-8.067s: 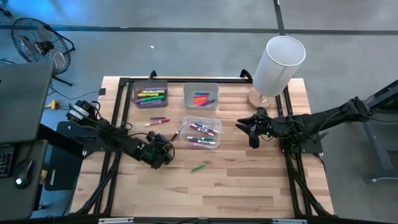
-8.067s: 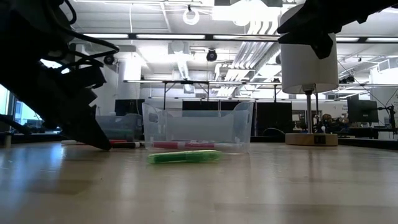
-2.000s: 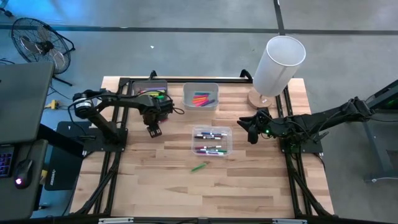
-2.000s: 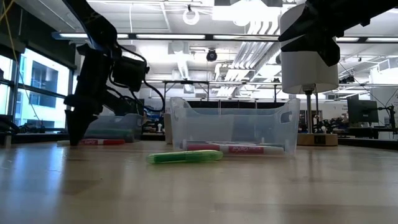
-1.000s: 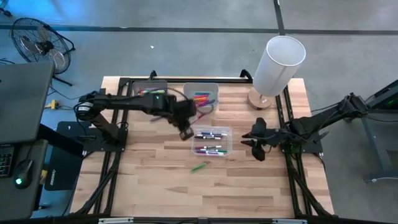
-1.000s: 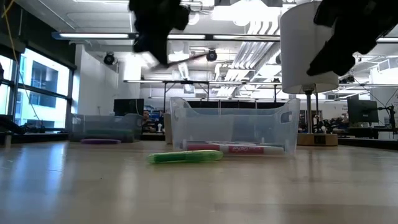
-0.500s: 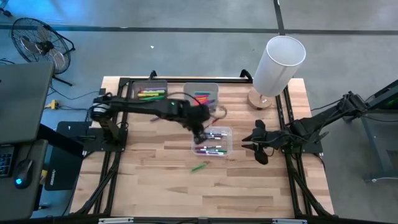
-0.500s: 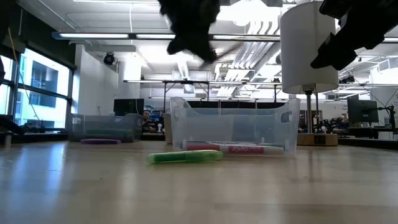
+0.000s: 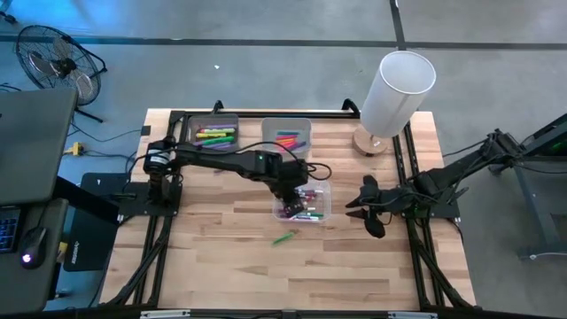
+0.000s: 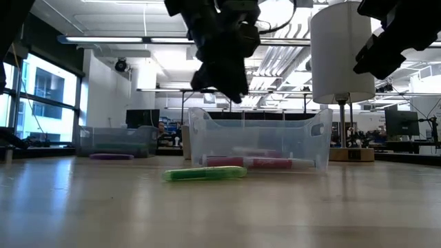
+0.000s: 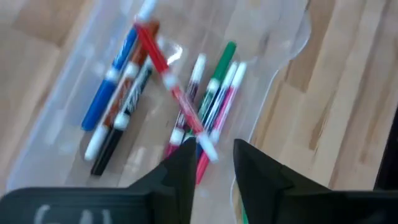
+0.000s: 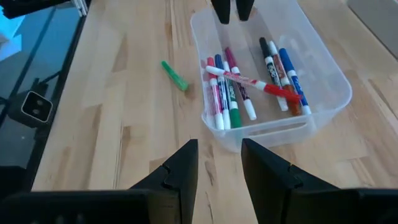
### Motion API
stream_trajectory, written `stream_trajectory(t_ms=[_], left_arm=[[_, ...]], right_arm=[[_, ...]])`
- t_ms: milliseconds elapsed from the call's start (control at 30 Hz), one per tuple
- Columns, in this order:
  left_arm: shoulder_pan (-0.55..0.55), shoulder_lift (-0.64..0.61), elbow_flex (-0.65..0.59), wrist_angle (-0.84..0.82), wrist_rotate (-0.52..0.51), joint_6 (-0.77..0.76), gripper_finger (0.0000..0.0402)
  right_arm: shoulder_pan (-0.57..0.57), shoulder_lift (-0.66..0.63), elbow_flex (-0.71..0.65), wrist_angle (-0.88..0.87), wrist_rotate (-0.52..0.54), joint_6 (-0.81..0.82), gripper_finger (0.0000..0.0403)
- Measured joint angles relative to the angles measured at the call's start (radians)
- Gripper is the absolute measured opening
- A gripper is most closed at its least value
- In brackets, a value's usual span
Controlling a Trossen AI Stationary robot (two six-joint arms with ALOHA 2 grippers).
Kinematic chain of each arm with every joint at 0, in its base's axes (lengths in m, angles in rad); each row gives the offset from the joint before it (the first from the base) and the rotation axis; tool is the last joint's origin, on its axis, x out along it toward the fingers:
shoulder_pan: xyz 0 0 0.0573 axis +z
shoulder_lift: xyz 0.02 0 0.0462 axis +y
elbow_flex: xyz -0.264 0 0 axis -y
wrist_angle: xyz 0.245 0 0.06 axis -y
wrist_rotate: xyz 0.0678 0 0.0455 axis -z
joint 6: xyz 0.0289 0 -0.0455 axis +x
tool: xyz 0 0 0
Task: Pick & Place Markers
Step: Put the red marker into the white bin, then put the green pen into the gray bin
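Hovering right over the clear bin (image 9: 301,200), the left gripper (image 9: 291,186) has its fingers a little apart with nothing between them. A red marker (image 11: 171,93) lies directly below it, crosswise on top of the others, so my guess is this is the drop-off step just wrapping up.

The markers in the bin (image 12: 249,81) are a loose pile below the gripper: blue, black, red, green, pink and white-barrelled ones, mostly side by side lengthwise.

One green marker (image 9: 284,237) lies alone on the table (image 9: 230,266), just outside the bin and nearer the front edge than the left gripper is. That looks like the next pick: lift clear, come down over it, line the fingers across its barrel.

The right gripper (image 9: 370,206) waits off to the bin's side, fingers spread, empty.
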Motion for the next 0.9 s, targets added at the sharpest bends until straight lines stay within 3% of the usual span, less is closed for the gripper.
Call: stream_trajectory(t_ms=[200, 433, 667, 767, 900], left_arm=[[0.001, -0.022, 0.002, 0.015, -0.043, -0.007, 0.0125], [-0.051, -0.088, 0.003, -0.105, -0.151, -0.052, 0.0102], [-0.228, -0.178, -0.006, -0.295, -0.362, -0.087, 0.0081], [-0.328, -0.225, -0.051, -0.381, -0.461, -0.192, 0.0081], [-0.457, -0.271, -0.128, -0.348, -0.53, -0.348, 0.0081]], right_arm=[[0.017, 0.0, 0.0, -0.002, 0.006, 0.061, 0.0113], [0.017, 0.001, 0.0, -0.003, 0.0, 0.132, 0.0113], [0.017, 0.002, 0.0, -0.001, 0.089, 0.23, 0.0113], [0.017, 0.002, 0.0, 0.002, 0.094, 0.293, 0.0113], [0.017, 0.002, 0.0, 0.007, 0.09, 0.376, 0.0113]])
